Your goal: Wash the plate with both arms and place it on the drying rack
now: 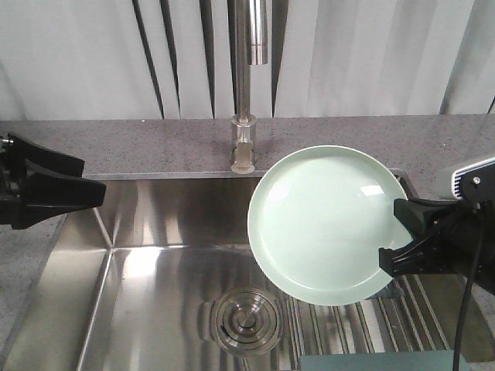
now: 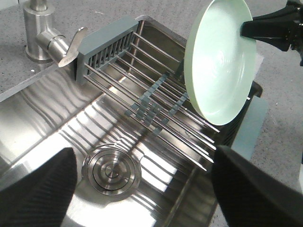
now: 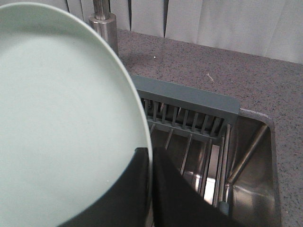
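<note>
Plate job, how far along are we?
Done: the right gripper has the plate lifted by its rim above the sink. In hand: it hangs there, left gripper open and apart. Washing cannot be confirmed; no water visible. Left: setting it in the drying rack.

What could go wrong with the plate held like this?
The right gripper grips the plate only by its rim, so it may slip, pivot and drop onto the drying rack. The left gripper is open and far off, giving no second support. The faucet stands close; a swing toward it could knock the plate.
</note>
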